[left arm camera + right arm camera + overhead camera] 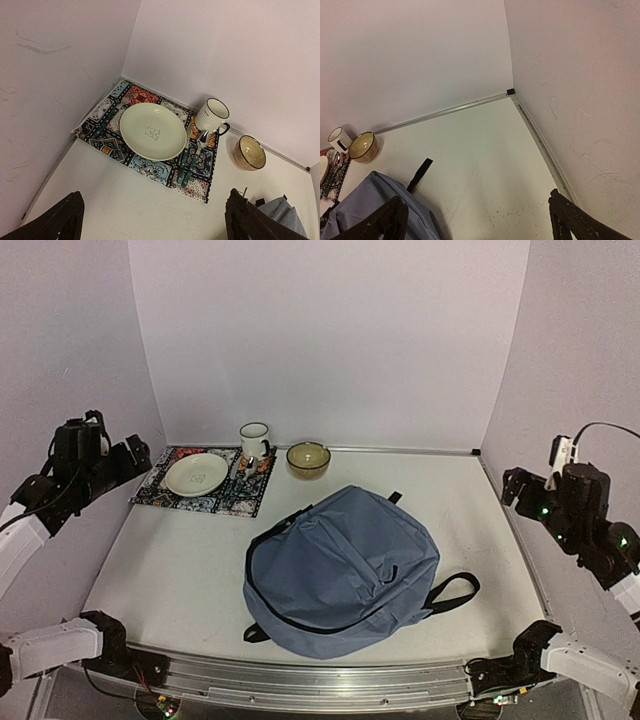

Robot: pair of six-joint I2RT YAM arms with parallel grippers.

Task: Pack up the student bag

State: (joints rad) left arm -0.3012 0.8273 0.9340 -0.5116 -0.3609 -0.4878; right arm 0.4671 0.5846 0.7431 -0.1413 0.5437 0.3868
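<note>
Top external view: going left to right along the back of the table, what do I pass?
Plate → mug → bowl. The backpack lies nearer, outside that row.

Bag (340, 570) lies mid-table (170, 570), toward the near edge. Mat (238, 502) sits in the far-left corner, with plate (197, 475) on it, spoon (200, 142) just right of the plate and mug (254, 440) at its far-right corner. Bowl (308, 460) stands just right of the mat, behind the bag.
</note>
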